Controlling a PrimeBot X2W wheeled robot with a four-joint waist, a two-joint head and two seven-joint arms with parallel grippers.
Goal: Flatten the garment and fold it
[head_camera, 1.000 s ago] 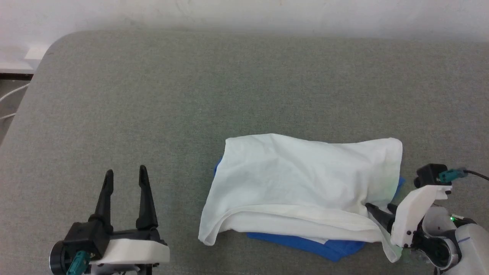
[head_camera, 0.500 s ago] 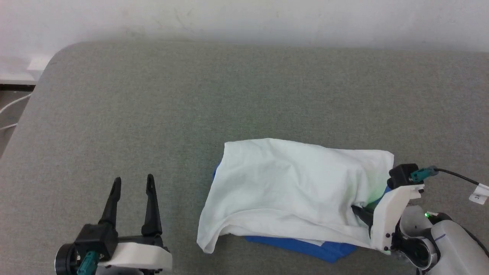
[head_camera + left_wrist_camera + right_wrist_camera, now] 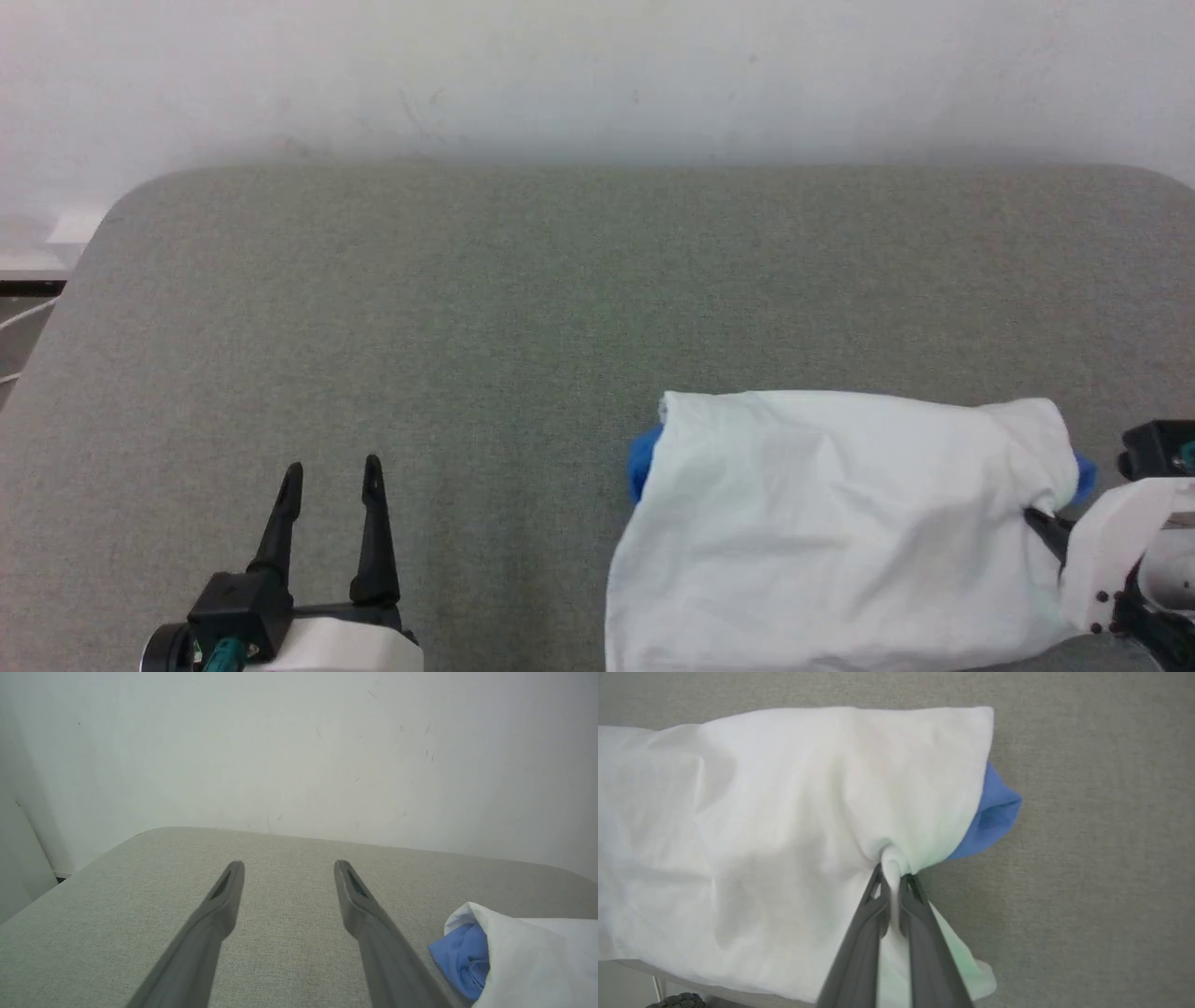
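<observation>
The garment (image 3: 840,523), white with blue cloth peeking out at its left (image 3: 642,462) and right (image 3: 1083,476) ends, lies crumpled at the table's near right. Its lower part runs off the head view's bottom. My right gripper (image 3: 1041,523) is at the garment's right end. The right wrist view shows this gripper (image 3: 893,875) shut on a pinched bunch of white cloth (image 3: 784,812), beside the blue fold (image 3: 994,812). My left gripper (image 3: 331,471) stands open over bare table, well left of the garment. In the left wrist view, this gripper (image 3: 288,865) holds nothing and the garment (image 3: 537,961) lies to its right.
The grey fabric-covered table (image 3: 467,308) has rounded far corners and ends at a white wall (image 3: 597,75). Cables (image 3: 19,317) hang off its left side. In the right wrist view the garment's lower edge reaches the table's near edge (image 3: 626,965).
The head camera has tilted up, so the table sits lower in view. The right gripper has closed on the garment's right end and risen a little. The left gripper stays open.
</observation>
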